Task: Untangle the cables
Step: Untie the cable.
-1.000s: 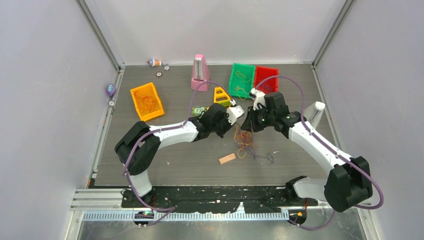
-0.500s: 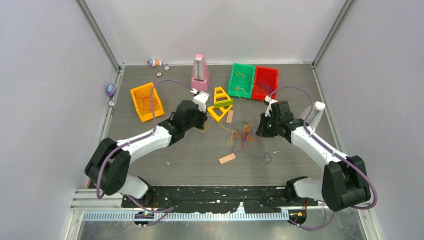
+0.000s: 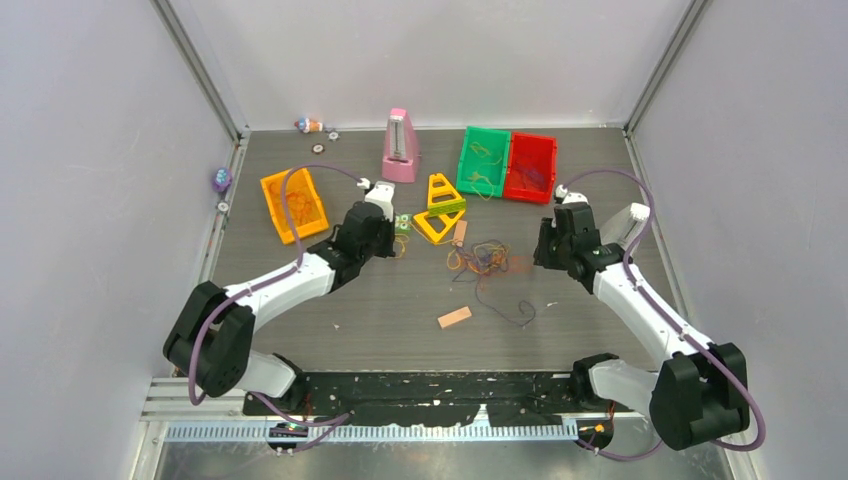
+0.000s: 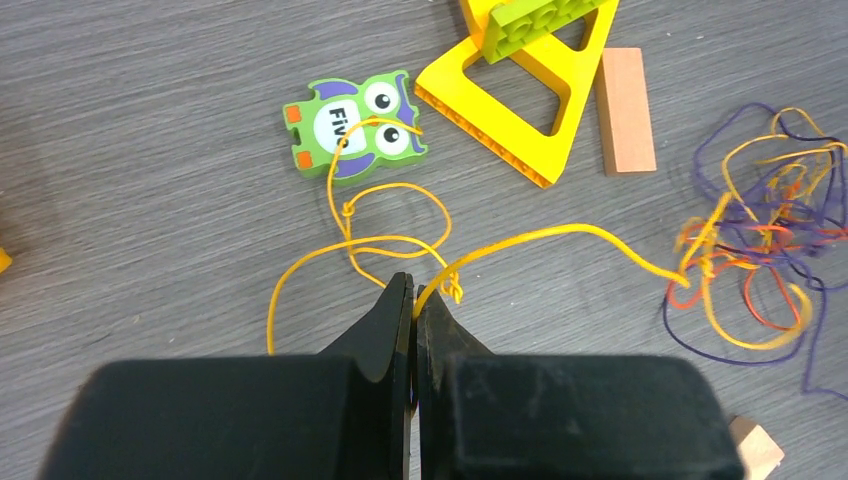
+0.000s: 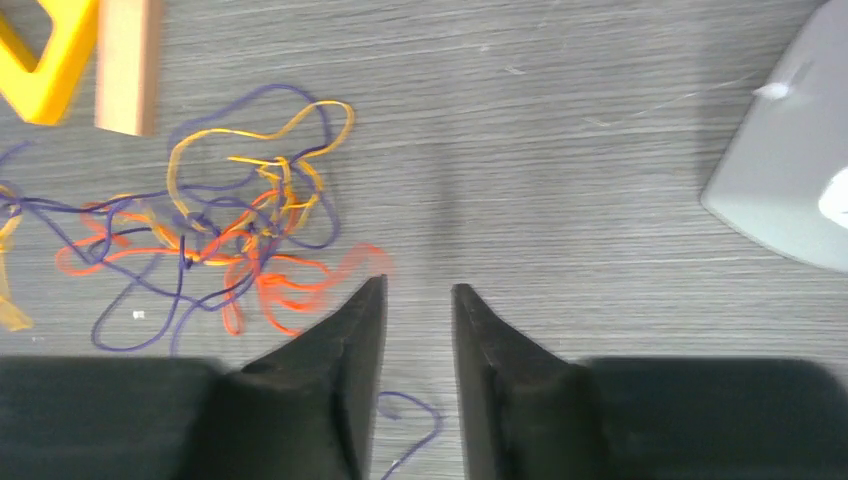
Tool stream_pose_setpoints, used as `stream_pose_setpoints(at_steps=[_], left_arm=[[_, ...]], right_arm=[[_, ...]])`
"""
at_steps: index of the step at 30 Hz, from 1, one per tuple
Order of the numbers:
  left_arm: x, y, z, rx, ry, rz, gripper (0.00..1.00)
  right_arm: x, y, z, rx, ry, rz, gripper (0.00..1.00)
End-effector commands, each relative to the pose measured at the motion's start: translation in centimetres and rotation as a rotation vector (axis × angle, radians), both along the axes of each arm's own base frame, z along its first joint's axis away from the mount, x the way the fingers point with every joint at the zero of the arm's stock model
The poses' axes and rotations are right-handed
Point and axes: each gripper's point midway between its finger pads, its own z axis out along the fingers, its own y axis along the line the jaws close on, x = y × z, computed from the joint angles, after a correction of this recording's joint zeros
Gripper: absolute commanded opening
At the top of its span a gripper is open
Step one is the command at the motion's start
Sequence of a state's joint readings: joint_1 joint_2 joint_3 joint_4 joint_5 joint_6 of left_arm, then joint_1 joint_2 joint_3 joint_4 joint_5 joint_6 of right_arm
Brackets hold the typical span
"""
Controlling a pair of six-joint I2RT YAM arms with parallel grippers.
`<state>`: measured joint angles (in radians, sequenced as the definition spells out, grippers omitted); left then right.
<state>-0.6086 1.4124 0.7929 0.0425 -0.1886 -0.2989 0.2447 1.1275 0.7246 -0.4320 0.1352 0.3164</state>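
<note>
**Top view with 2 wrist views.** The tangle of thin orange-red, yellow and dark purple wire cables (image 3: 485, 258) lies on the dark grey worktop (image 3: 380, 310), just to 3 o'clock of its centre.

The left claw (image 4: 413, 290) is clenched on 1 yellow strand (image 4: 560, 232). The strand runs from the pinched fingers toward 3 o'clock and into the tangle. Its slack loops lie near the green owl-shaped tile (image 4: 350, 125), and 1 loop crosses the tile.

The right claw (image 5: 420, 290) has its jaws slightly parted with nothing between them. In its wrist view the tangle sits at 10 o'clock.

**Change over the last second.** Both claws were close together above the tangle and have since drawn apart, the left to 9 o'clock and the right to 3 o'clock. The right claw has let go. The tangle has spread flatter, and the yellow strand is pulled partly out of it.

**Judged meaning.** The pull has loosened 1 cable but not freed it, since its far end still enters the knot. The other strands remain interlaced, so most of the task is left.
</note>
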Motion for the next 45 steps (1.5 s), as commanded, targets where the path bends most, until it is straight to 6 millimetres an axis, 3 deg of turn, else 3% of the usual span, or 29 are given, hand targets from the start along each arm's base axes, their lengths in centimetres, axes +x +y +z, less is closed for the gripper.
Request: stream_pose_setpoints(at_steps=[1, 2, 4, 7, 11, 18, 22, 27, 28, 29, 32, 35, 37, 40, 42, 43, 44, 45], left_arm=[[0.7, -1.9, 2.2, -0.077, -0.039, -0.057, 0.0], [0.6, -2.2, 2.2, -0.083, -0.038, -0.078, 0.0], [0.5, -2.6, 2.2, -0.085, -0.036, -0.106, 0.0], [0.5, -2.6, 2.1, -0.063, -0.034, -0.105, 0.0], [0.5, -2.7, 2.2, -0.063, -0.039, -0.109, 0.0], [0.3, -2.9, 2.5, -0.081, -0.055, -0.128, 0.0], [0.2, -2.9, 2.8, -0.09, -0.068, -0.131, 0.0], [-0.1, -2.8, 3.5, -0.107, -0.092, -0.135, 0.0], [-0.2, -2.8, 3.6, -0.112, -0.094, -0.134, 0.0], [-0.3, -2.7, 3.9, -0.113, -0.095, -0.134, 0.0], [-0.5, -2.2, 4.5, -0.115, -0.112, -0.125, 0.0], [-0.6, -1.5, 5.1, -0.111, -0.136, -0.097, 0.0], [-0.5, -0.6, 5.6, -0.115, -0.155, -0.056, 0.0], [-0.8, 1.1, 6.3, -0.156, -0.198, 0.017, 0.0], [-0.9, 2.1, 6.9, -0.203, -0.232, 0.055, 0.0], [-0.9, 2.6, 6.9, -0.221, -0.242, 0.073, 0.0], [-0.9, 3.1, 7.0, -0.234, -0.249, 0.092, 0.0], [-0.8, 3.6, 7.0, -0.244, -0.25, 0.112, 0.0]], right_arm=[[0.0, 3.4, 0.8, 0.108, -0.02, 0.186, 0.51], [-0.2, 4.6, 1.1, 0.153, -0.017, 0.24, 0.64], [-0.4, 6.0, 1.2, 0.174, -0.019, 0.319, 0.74], [-0.5, 8.1, 1.8, 0.113, -0.033, 0.407, 0.8], [-0.7, 11.6, 2.4, 0.04, -0.039, 0.508, 0.8], [0.6, 17.7, 3.6, 0.108, -0.144, 0.661, 0.84], [2.2, 20.1, 3.5, 0.096, -0.169, 0.698, 0.85], [5.4, 22.3, 4.8, 0.081, -0.231, 0.702, 0.86], [5.8, 22.5, 3.7, 0.063, -0.204, 0.701, 0.86], [6.4, 22.6, 4.1, 0.045, -0.196, 0.696, 0.86], [6.3, 23.0, 1.4, 0.023, -0.109, 0.703, 0.85], [4.6, 22.8, -1.5, 0.018, -0.035, 0.701, 0.84], [3.5, 21.6, -3.8, -0.009, 0.034, 0.661, 0.78], [2.1, 17.2, -7.2, -0.133, 0.143, 0.527, 0.58], [1.3, 14.6, -8.2, -0.156, 0.175, 0.453, 0.51], [1.2, 13.9, -7.6, -0.138, 0.161, 0.432, 0.51], [0.5, 12.3, -8.6, -0.111, 0.191, 0.387, 0.5], [0.5, 11.9, -7.7, -0.075, 0.166, 0.368, 0.5]])
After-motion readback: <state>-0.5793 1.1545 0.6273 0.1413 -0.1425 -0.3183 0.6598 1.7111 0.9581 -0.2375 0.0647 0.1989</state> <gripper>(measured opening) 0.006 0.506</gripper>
